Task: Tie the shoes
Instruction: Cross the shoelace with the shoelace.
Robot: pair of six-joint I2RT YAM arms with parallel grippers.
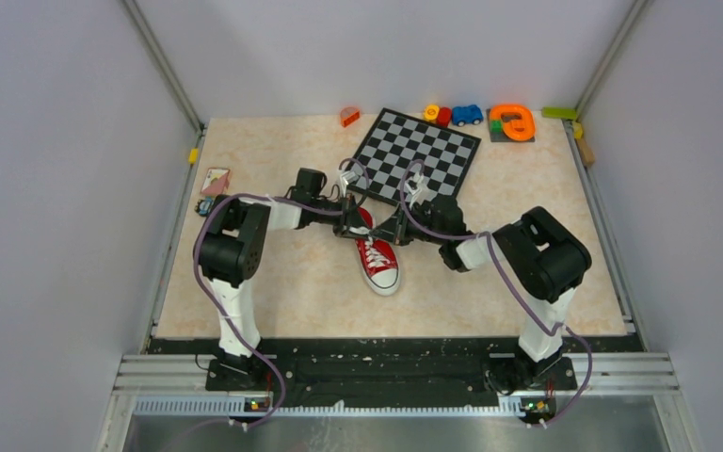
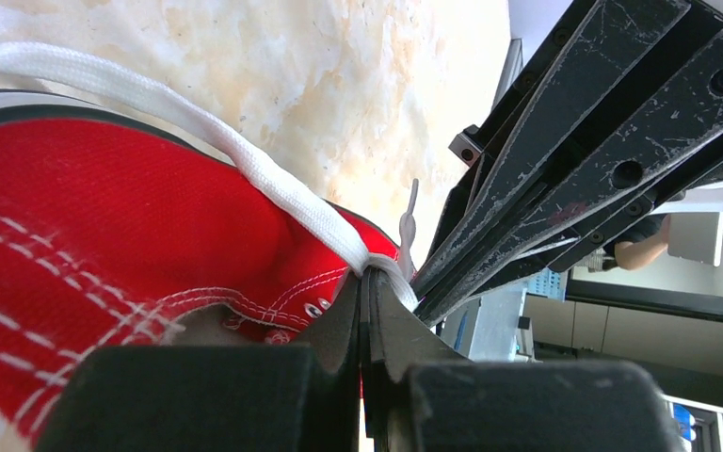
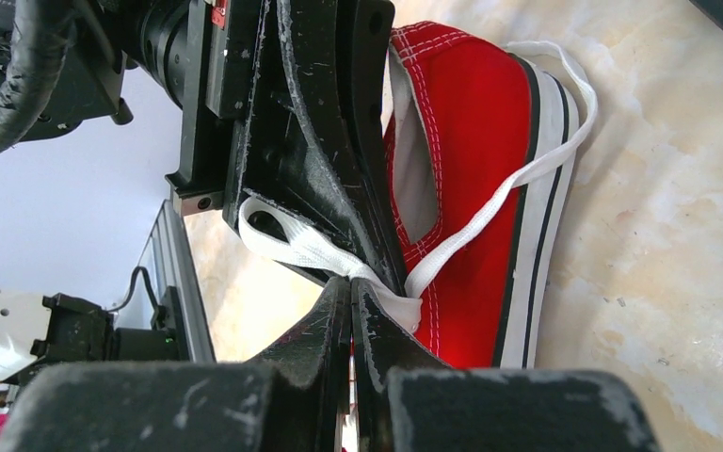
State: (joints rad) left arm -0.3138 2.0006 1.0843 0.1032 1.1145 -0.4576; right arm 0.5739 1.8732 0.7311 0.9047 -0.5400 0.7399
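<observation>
The left fingers [image 2: 353,315] are closing tight on the lace [image 2: 245,160] at twelve o'clock of the shoe [image 1: 379,264]. The right fingers [image 3: 337,315] are pinching it too.

Table [image 1: 292,282]: beige marbled top. Checkerboard [image 1: 416,155]: far centre, set at an angle. Far edge, left to right: orange block [image 1: 349,116], blue car [image 1: 467,114], orange ring [image 1: 512,122] on a grey base, green block [image 1: 558,113]. Left edge: card [image 1: 215,179], with a yellow clip [image 1: 193,155] beyond it.
</observation>
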